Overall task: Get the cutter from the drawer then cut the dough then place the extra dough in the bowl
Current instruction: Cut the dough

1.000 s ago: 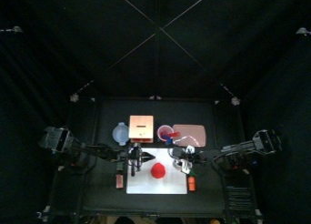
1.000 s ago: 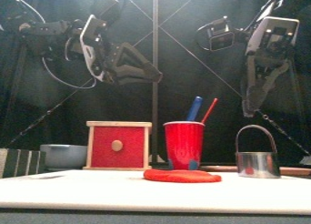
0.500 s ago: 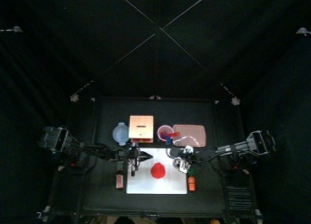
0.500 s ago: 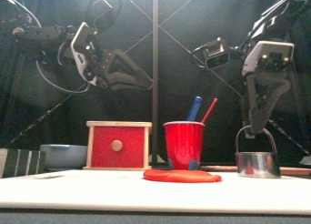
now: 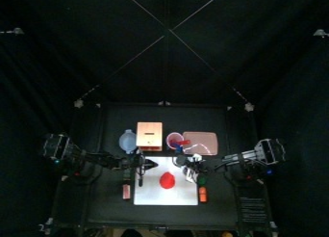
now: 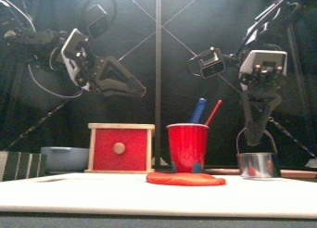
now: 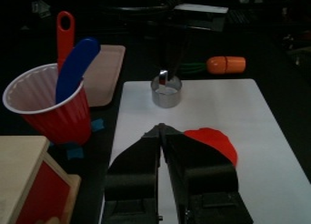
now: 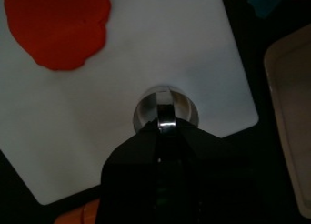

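Observation:
The round metal cutter (image 6: 258,166) stands on the right part of the white cutting board (image 5: 184,193), also seen in the left wrist view (image 7: 165,90). My right gripper (image 6: 257,139) has come down over it and is shut on its wire handle; in the right wrist view the cutter (image 8: 165,104) shows just past the closed jaw tips. The flat red dough (image 6: 186,179) lies mid-board, left of the cutter. My left gripper (image 6: 120,79) hangs part open and empty, high above the wooden box (image 6: 121,146). The blue-grey bowl (image 6: 65,158) sits left of the box.
A red cup (image 6: 188,146) with a blue and a red knife stands behind the dough. The pink tray (image 5: 202,142) lies at the back right. An orange toy (image 7: 227,64) lies off the board's front right corner. The box's red drawer front looks closed.
My right gripper has dropped from just above the cutter down onto its handle. The left gripper has drifted left and stays up in the air.

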Available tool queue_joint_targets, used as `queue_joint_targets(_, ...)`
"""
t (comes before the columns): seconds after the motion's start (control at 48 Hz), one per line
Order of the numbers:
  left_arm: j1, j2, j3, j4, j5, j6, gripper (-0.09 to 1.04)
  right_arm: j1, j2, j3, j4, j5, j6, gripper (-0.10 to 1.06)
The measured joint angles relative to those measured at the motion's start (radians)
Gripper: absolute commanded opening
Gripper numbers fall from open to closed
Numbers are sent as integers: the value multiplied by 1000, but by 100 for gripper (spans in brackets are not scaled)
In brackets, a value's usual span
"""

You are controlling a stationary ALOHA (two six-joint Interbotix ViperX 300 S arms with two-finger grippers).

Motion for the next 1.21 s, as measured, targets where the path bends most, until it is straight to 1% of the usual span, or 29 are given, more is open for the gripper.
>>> queue_joint_targets(0.292, -2, 37, 0, -14, 2, 0, 46, 37, 5, -101, 2, 18, 0, 49)
queue_joint_targets(0.396, -2, 41, 2, -15, 2, 0, 46, 58, 34, -160, 2, 18, 0, 49)
queue_joint_targets(0.542, -3, 40, 14, -15, 2, 2, 46, 74, 97, -227, -3, 18, -6, 49)
queue_joint_targets(0.646, -2, 32, 32, -15, 2, 2, 46, 81, 138, -265, -3, 17, -49, 49)
queue_joint_targets(0.708, -2, 26, 44, -15, 2, 2, 46, 87, 166, -296, 11, 15, -89, 49)
queue_joint_targets(0.833, -2, 8, 69, -15, 2, 2, 46, 91, 212, -356, 58, 20, -161, 49)
queue_joint_targets(0.958, 0, -17, 91, -18, 2, 2, 46, 86, 258, -402, 91, 32, -221, 49)
queue_joint_targets(1.021, -2, -28, 101, -28, 2, 2, 46, 84, 279, -417, 100, 44, -244, 49)
queue_joint_targets(1.083, -2, -37, 110, -34, 2, 0, 46, 83, 293, -426, 104, 57, -253, 49)
queue_joint_targets(1.208, 0, -49, 121, -44, 3, 0, 46, 83, 304, -434, 101, 61, -255, 49)
